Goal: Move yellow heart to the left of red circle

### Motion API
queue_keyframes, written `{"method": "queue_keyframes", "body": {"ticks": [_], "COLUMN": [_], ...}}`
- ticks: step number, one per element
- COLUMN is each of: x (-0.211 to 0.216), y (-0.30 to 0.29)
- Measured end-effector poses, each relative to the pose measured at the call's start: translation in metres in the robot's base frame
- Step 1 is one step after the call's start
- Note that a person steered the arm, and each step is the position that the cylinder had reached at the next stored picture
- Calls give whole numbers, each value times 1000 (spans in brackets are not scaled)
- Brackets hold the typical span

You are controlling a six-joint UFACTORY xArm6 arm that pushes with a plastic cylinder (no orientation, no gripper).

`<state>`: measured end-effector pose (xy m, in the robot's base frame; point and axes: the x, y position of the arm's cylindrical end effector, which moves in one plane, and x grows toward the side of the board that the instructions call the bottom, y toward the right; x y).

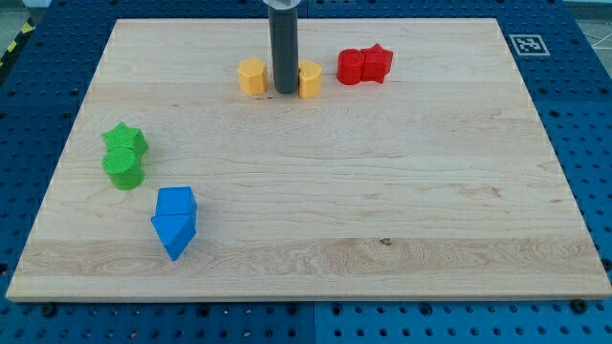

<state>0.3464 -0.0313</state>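
Note:
My tip (285,92) rests on the board near the view's top centre, between two yellow blocks. The yellow block right of it, which looks like the heart (311,79), touches the rod and is partly hidden by it. A yellow hexagon-like block (251,75) sits a small gap to the left of the tip. The red circle (352,67) lies just right of the yellow heart, with a narrow gap between them. A red star (379,62) touches the red circle's right side.
A green star (125,139) and a green circle (123,168) sit together at the view's left. A blue cube (176,203) and a blue triangle (173,235) lie below them. The wooden board (382,191) is edged by a blue perforated table.

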Motion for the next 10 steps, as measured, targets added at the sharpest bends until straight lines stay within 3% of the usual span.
{"method": "queue_keyframes", "body": {"ticks": [1, 4, 6, 10], "x": [13, -45, -22, -6], "y": [0, 16, -42, 16]}}
